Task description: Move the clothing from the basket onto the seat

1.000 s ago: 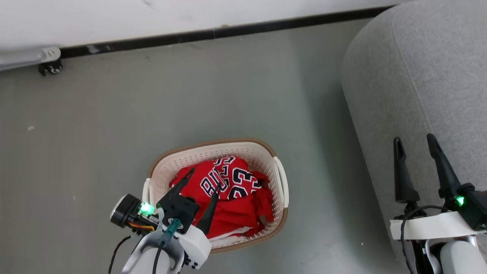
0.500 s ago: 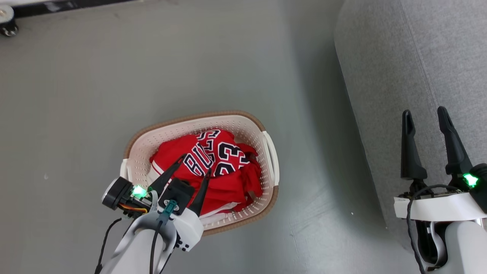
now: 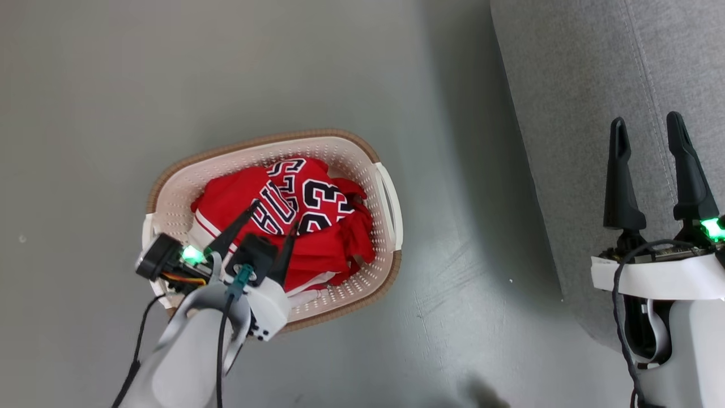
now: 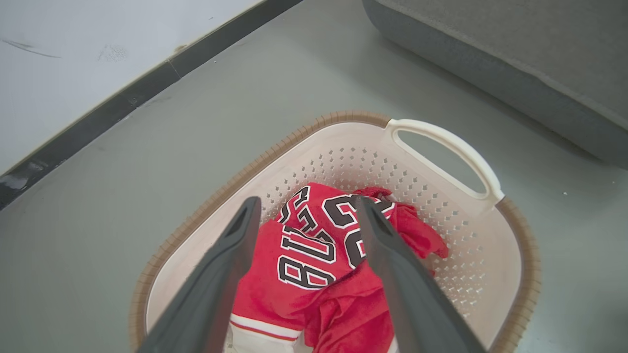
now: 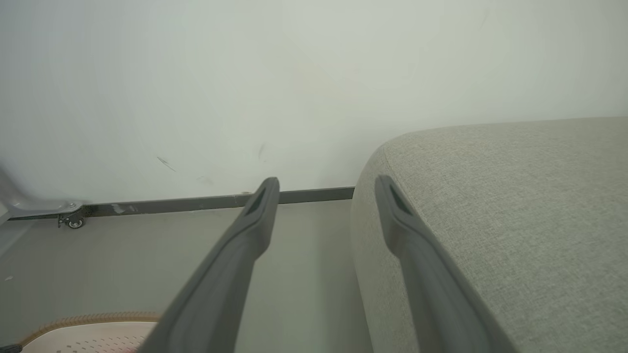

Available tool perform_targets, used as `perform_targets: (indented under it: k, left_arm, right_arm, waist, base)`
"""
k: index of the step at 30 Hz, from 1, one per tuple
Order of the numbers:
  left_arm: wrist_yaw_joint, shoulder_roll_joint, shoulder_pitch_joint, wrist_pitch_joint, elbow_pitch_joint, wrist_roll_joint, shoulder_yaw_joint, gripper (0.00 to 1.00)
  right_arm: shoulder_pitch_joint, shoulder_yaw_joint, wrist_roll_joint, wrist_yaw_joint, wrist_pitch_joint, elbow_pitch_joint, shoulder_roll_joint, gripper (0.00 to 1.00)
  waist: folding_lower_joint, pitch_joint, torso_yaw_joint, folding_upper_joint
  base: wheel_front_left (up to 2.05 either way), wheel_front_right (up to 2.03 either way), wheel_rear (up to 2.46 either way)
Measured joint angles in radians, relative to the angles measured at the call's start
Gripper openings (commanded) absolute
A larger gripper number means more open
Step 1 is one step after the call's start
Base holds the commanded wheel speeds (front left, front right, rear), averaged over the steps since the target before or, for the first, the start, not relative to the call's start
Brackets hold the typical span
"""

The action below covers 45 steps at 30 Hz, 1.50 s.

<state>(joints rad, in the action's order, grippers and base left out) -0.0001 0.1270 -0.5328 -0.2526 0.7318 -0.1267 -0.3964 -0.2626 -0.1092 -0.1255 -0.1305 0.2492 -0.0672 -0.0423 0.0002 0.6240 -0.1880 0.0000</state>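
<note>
Clothing (image 3: 317, 258): crumpled inside the basket (image 3: 266, 139), on the floor (image 3: 283, 68) beside the seat (image 3: 566, 85).
Left pincer (image 3: 276, 213): wide, empty, over the clothing.
Right pincer (image 3: 646, 119): wide, empty, above the seat's edge.

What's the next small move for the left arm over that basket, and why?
Probably lower the left gripper onto the red jersey and close: its fingers stand open over the crumpled lettering inside the laundry basket, with no fabric pinched yet.

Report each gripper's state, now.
Left gripper: open, holding nothing, over the clothing in the basket.
Right gripper: open, holding nothing, at the seat edge.
</note>
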Motion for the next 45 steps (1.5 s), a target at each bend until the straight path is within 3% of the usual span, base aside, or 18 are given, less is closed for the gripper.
perform_targets:
  k: [27, 45]
  left_arm:
    - [0.002, 0.071, -0.159, 0.0, 0.165, -0.095, -0.057, 1.0]
    - [0.037, 0.1, -0.249, 0.039, 0.271, -0.142, -0.075, 1.0]
  right_arm:
    - [-0.1, 0.027, -0.061, 0.0, 0.0, 0.038, 0.0, 1.0]
    - [-0.134, 0.046, -0.109, 0.0, 0.0, 0.045, 0.0, 1.0]
  waist:
    - [0.0, 0.185, -0.082, 0.0]
    - [-0.0001, 0.267, -0.135, 0.0]
  base:
    - [0.0, 0.0, 0.0]
    - [0.0, 0.0, 0.0]
